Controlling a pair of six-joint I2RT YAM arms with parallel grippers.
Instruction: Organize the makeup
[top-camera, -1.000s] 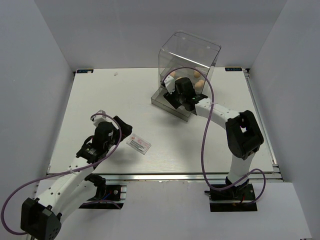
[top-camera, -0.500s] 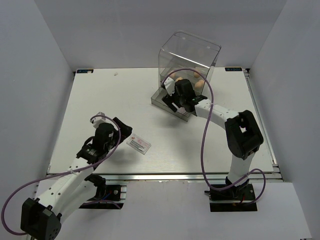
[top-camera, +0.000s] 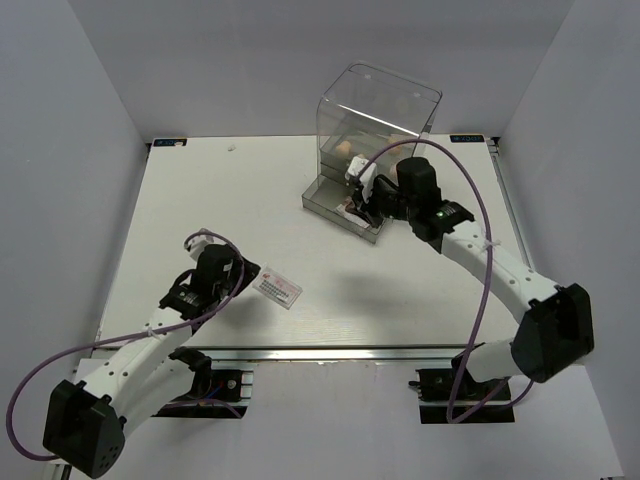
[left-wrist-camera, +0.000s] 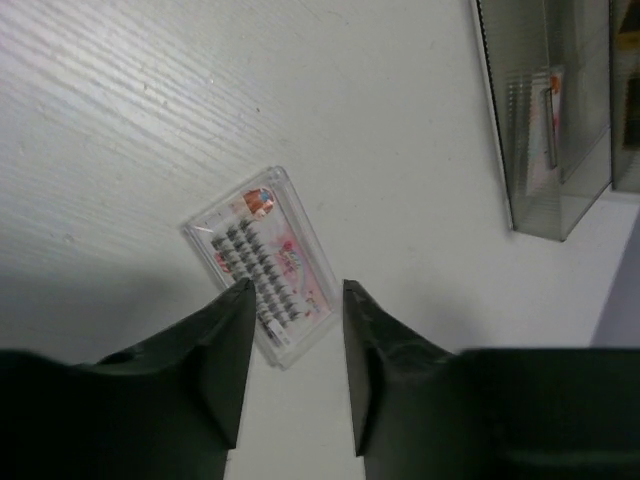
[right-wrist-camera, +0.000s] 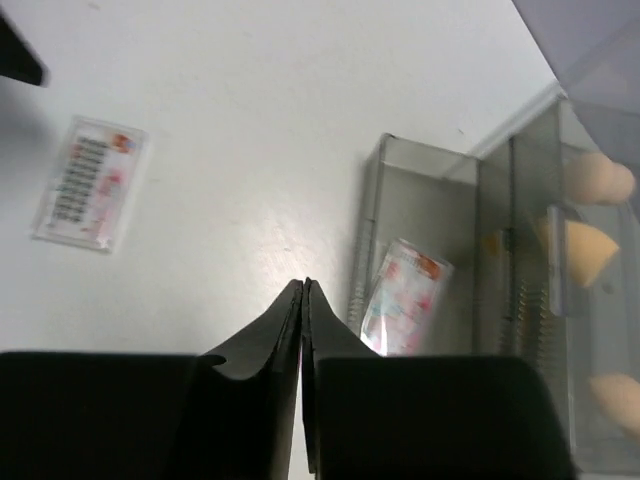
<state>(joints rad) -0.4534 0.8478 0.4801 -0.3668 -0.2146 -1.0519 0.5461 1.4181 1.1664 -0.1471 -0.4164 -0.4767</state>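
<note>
R gripper (right-wrist-camera: 303, 288) has backed out of the clear drawer box (top-camera: 378, 115) since a sec ago. Its arm is swung out to the right, jaws pressed together on nothing. The first packet (right-wrist-camera: 403, 298) leans in the box's front compartment, w/ peach sponges (right-wrist-camera: 575, 245) further back. L gripper (left-wrist-camera: 295, 290) has crept nearer the 2nd packet (left-wrist-camera: 262, 262), flat on the table (top-camera: 200, 200) — jaws apart, packet's near end showing between the tips, not gripped.
</note>
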